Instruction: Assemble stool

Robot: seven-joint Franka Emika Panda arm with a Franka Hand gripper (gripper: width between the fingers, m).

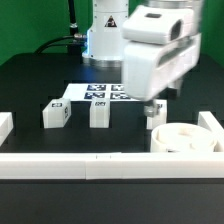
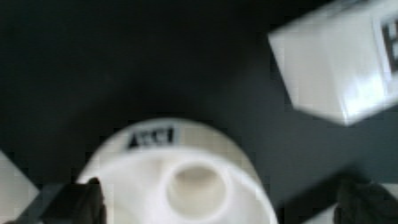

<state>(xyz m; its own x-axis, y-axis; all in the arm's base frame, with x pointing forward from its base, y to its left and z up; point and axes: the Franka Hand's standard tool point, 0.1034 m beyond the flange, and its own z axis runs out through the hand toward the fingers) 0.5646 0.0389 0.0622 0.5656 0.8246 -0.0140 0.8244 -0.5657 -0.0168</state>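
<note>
The round white seat (image 1: 186,138) lies on the black table at the exterior view's right. In the wrist view the seat (image 2: 160,160) fills the space between my fingers, showing a round socket (image 2: 192,182) and a tag on its side. My gripper (image 1: 152,104) hangs just above and beside it, and in the wrist view the gripper (image 2: 222,205) is open, with one dark finger (image 2: 80,202) close to the seat's edge and the other apart from it. Two leg blocks (image 1: 55,113) (image 1: 100,113) stand on the table. A third leg block (image 1: 154,120) stands below my gripper and also shows in the wrist view (image 2: 338,60).
The marker board (image 1: 100,92) lies behind the leg blocks. White border rails run along the front (image 1: 90,165), the exterior view's left (image 1: 5,125) and its right (image 1: 210,125). The robot's base (image 1: 105,35) stands at the back.
</note>
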